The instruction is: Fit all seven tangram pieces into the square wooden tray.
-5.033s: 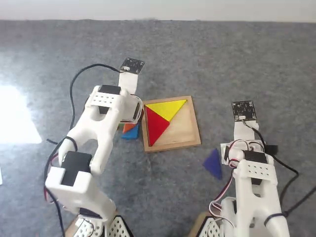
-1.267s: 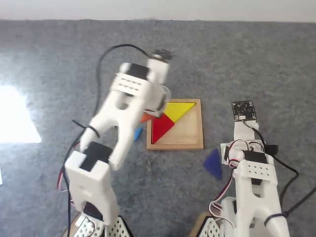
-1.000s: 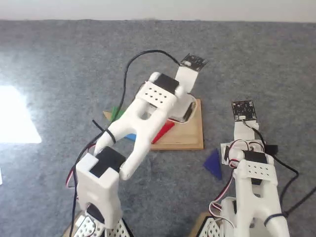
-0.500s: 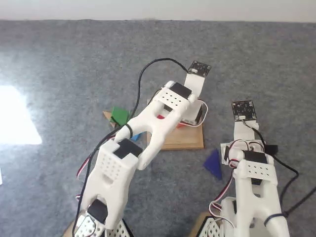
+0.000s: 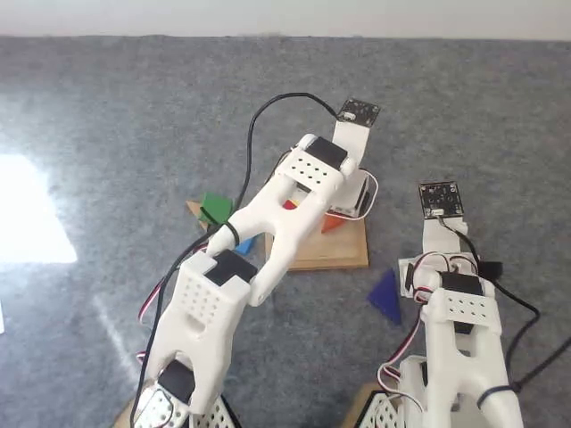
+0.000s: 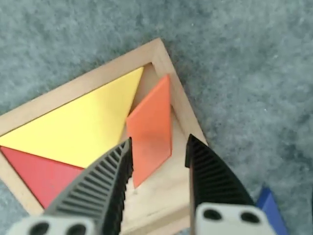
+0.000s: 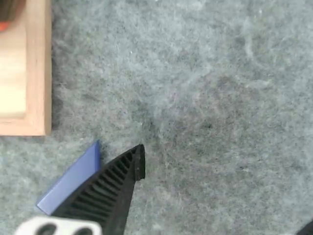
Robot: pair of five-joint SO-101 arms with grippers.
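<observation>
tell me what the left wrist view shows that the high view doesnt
Left wrist view: the yellow triangle lying in the tray, the orange parallelogram beside it, and the left gripper open above that piece.
High view: the green piece on the mat left of the tray, the right arm, and the left arm covering most of the tray.
Both: the tray, the red triangle and the orange parallelogram, though the high view gives just slivers of those two.

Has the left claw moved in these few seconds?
Yes: the left claw swung rightward, from beside the wooden tray's left edge to above its right part, nearer the blue triangle.
</observation>
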